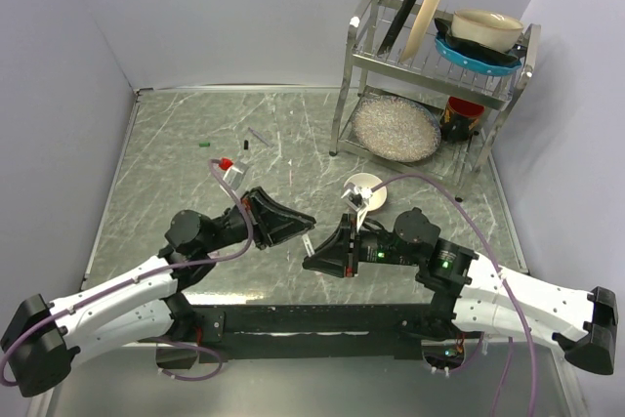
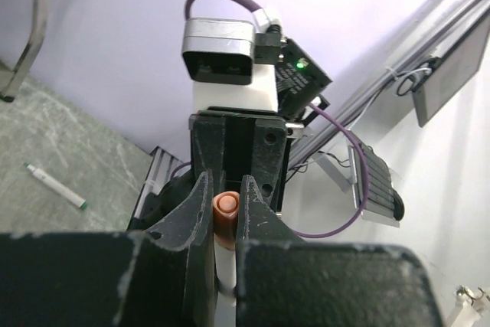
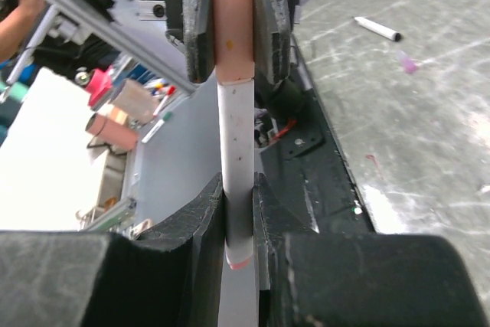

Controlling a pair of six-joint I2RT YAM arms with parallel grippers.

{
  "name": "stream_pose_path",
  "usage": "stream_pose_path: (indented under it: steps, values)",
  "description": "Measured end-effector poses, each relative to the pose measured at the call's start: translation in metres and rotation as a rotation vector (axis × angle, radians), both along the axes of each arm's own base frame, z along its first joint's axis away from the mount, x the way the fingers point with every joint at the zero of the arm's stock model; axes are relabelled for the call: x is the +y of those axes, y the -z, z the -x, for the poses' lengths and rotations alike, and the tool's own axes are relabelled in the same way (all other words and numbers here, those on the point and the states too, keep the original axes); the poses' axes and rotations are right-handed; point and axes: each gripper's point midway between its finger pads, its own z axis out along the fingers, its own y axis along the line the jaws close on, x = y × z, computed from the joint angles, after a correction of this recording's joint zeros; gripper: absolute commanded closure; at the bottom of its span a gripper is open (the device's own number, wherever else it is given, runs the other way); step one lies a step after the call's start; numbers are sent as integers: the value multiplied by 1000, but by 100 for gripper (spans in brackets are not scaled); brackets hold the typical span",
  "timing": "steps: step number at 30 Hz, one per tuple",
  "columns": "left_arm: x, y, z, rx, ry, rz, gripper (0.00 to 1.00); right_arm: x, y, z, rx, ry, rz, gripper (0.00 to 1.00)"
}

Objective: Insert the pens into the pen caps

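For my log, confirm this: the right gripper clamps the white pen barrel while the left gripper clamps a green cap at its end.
Not green: the cap in the left gripper is pinkish, as the right wrist view shows. The right gripper does clamp the white pen barrel.

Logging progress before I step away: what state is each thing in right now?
left gripper: shut on the pinkish cap
right gripper: shut on the white pen
pinkish cap: on the white pen's end
green-tipped pen: lying loose on the table
black-tipped pen: lying loose on the table
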Motion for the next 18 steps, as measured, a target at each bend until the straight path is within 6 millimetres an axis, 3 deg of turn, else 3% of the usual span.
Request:
stream_pose_path:
  steps: [18]
  values:
    - [8,-38,19,-42,-36,105,99,8,-38,15,-41,-122,-52,100]
